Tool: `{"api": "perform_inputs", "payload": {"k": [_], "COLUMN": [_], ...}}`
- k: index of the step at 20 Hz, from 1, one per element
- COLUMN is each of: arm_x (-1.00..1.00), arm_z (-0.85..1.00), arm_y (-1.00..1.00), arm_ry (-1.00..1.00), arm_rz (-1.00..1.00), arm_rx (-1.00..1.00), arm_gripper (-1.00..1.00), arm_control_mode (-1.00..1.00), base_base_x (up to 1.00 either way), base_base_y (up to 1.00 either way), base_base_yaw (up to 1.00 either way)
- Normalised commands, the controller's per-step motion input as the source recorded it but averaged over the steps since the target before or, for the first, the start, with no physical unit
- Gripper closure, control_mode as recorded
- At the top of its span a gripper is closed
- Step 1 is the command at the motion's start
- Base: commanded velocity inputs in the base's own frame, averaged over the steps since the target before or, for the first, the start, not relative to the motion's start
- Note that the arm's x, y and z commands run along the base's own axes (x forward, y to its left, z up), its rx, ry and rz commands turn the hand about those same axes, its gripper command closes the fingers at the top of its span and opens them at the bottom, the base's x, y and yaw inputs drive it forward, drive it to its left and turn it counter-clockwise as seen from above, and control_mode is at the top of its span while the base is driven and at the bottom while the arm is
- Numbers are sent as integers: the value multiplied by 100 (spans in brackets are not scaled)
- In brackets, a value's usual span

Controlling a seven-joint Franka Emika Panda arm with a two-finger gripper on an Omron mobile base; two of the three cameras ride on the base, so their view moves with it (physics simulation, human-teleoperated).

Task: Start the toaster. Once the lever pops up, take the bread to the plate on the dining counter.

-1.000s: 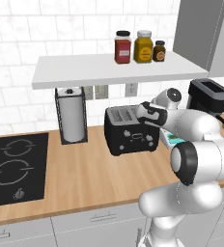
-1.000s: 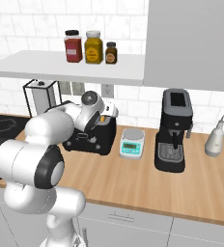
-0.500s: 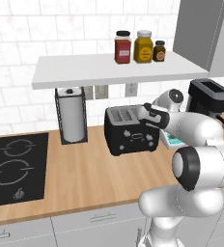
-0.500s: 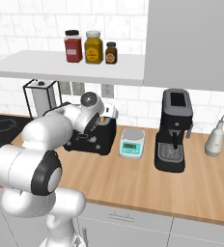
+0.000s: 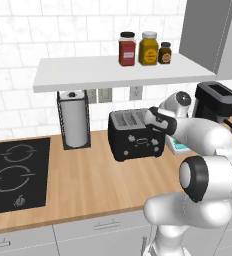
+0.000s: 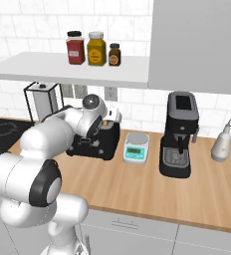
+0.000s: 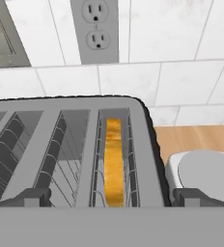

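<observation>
Bread [image 7: 113, 164] sat down in the toaster's [image 5: 135, 134] rightmost slot, toaster at the counter's [image 5: 88, 175] back edge. Gripper [image 7: 112, 197] hovered over that slot, fingers spread wide apart, having shifted slightly nearer since half a second earlier; nothing else moved.

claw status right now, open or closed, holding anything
claw: open, holding nothing, fingertips spread wide above the toaster, the bread sits in the slot between them.

You can't see most of the bread [image 7: 113, 164], sunk edge-on in its slot. The arm covers the toaster [image 6: 95, 144] top in the right base view, and the gripper fingertips [image 7: 34, 197] are cut off below.
</observation>
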Motion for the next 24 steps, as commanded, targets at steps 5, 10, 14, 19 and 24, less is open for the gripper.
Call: {"api": "perform_inputs", "payload": {"k": [5, 10, 14, 19, 24], "arm_x": [0, 0, 0, 0, 0], "arm_z": [1, 0, 0, 0, 0], "arm_y": [0, 0, 0, 0, 0], "arm_ry": [2, 3, 1, 1, 0], "arm_rz": [0, 0, 0, 0, 0], "arm_rx": [0, 0, 0, 0, 0], "arm_gripper": [-100, -100, -100, -100, -100], "arm_control_mode": [-100, -100, -100, -100, -100], "base_base_x": [0, 0, 0, 0, 0], "base_base_y": [0, 0, 0, 0, 0], "base_base_yaw": [0, 0, 0, 0, 0]}}
